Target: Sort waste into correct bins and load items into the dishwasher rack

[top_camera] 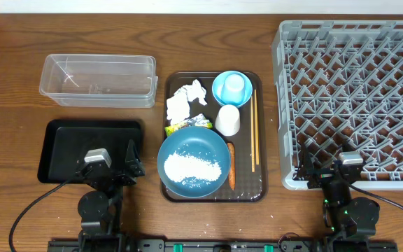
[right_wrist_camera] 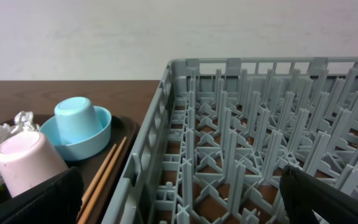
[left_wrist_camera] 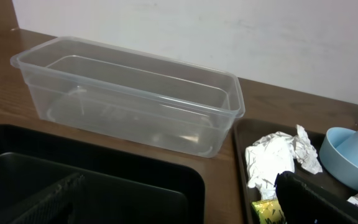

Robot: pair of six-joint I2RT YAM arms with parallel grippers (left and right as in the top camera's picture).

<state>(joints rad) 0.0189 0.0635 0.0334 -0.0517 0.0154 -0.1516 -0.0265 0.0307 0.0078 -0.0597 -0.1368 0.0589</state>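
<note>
A dark-blue dish (top_camera: 212, 143) holds a heap of white rice (top_camera: 196, 168) on the brown serving tray. An orange carrot (top_camera: 231, 166) lies to its right, with chopsticks (top_camera: 255, 126) beyond. A white cup (top_camera: 228, 120) stands upside down next to a light-blue bowl (top_camera: 219, 91) with a small pale cup inverted in it. Crumpled tissues (top_camera: 186, 101) and a yellow-green wrapper (top_camera: 182, 127) lie at the tray's left. My left gripper (top_camera: 110, 166) is open and empty over the black tray (top_camera: 68, 133). My right gripper (top_camera: 331, 170) is open and empty at the near left corner of the grey rack (top_camera: 355, 98).
The clear tub (top_camera: 96, 80) stands empty behind the black tray. The brown serving tray (top_camera: 261, 189) lies between the bins and the rack. In the left wrist view the tub (left_wrist_camera: 129, 99) is ahead and the tissues (left_wrist_camera: 272, 158) are to the right. The right wrist view shows rack pegs (right_wrist_camera: 260, 124).
</note>
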